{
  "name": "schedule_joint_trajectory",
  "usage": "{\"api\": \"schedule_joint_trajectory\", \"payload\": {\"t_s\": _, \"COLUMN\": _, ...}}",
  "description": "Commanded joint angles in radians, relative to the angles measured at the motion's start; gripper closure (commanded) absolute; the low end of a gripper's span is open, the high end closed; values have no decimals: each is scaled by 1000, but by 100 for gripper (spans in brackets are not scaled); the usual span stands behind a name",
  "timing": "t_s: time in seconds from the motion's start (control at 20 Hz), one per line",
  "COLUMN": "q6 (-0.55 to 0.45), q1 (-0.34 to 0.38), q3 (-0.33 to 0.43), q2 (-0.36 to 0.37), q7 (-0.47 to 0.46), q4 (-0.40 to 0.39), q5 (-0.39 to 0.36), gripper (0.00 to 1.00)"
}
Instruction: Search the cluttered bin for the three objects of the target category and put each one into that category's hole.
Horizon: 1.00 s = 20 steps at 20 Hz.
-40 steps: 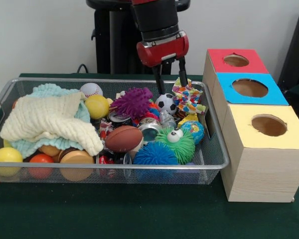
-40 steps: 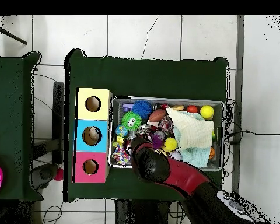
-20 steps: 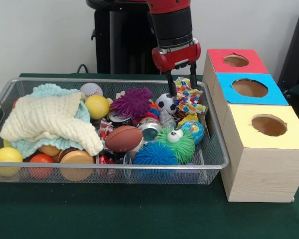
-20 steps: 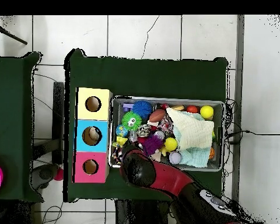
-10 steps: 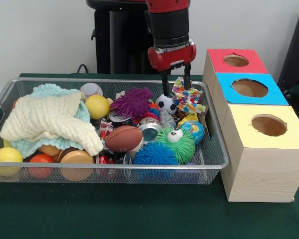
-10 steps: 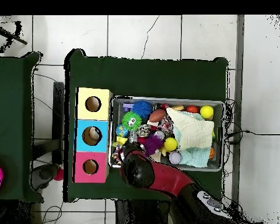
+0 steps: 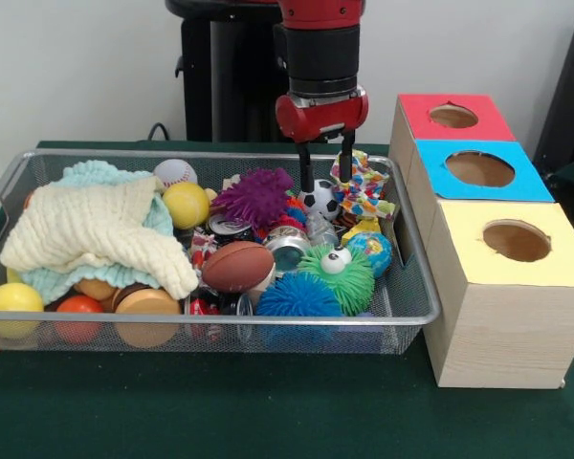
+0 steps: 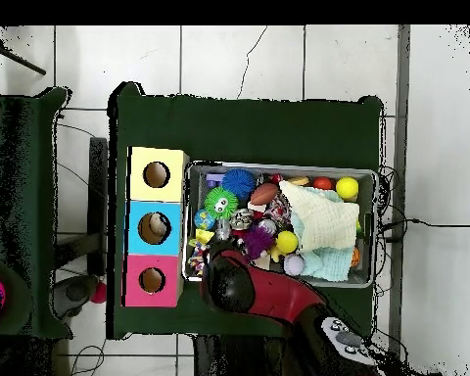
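Note:
The silver wire-mesh bin (image 7: 416,308) (image 8: 368,176) is full of toys. My gripper (image 7: 325,185) hangs open over the bin's far right part, its two fingers on either side of a small black-and-white soccer ball (image 7: 318,200). It holds nothing. In the overhead view the red arm (image 8: 241,286) covers the gripper. The pale wooden box (image 7: 502,325) stands to the right of the bin, with the round hole (image 7: 479,168) (image 8: 156,228) in its blue middle panel.
In the bin lie a cream and mint cloth (image 7: 96,234), a purple spiky ball (image 7: 256,197), a baseball (image 7: 175,172), a yellow ball (image 7: 187,205), a toy football (image 7: 237,266), green (image 7: 339,275) and blue (image 7: 297,296) spiky balls, a globe ball (image 7: 371,251) and a patterned fabric toy (image 7: 362,188).
My gripper has moved left across the bin's far right part, from over the patterned fabric toy to the soccer ball. The toys have not moved.

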<state>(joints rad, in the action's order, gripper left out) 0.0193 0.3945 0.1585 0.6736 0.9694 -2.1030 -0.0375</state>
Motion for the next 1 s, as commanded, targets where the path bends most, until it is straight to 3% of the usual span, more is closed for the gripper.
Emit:
{"api": "schedule_joint_trajectory", "payload": {"t_s": 0.05, "q6": 58, "q1": -27, "q3": -63, "q2": -40, "q7": 146, "q4": 146, "q5": -56, "gripper": 0}}
{"api": "schedule_joint_trajectory", "payload": {"t_s": 0.35, "q6": 90, "q1": -29, "q3": -78, "q2": -73, "q7": 173, "q4": 161, "q5": -75, "gripper": 0}}
{"api": "schedule_joint_trajectory", "payload": {"t_s": 1.0, "q6": 160, "q1": 49, "q3": -3, "q2": -148, "q7": 253, "q4": 127, "q5": -49, "gripper": 0}}
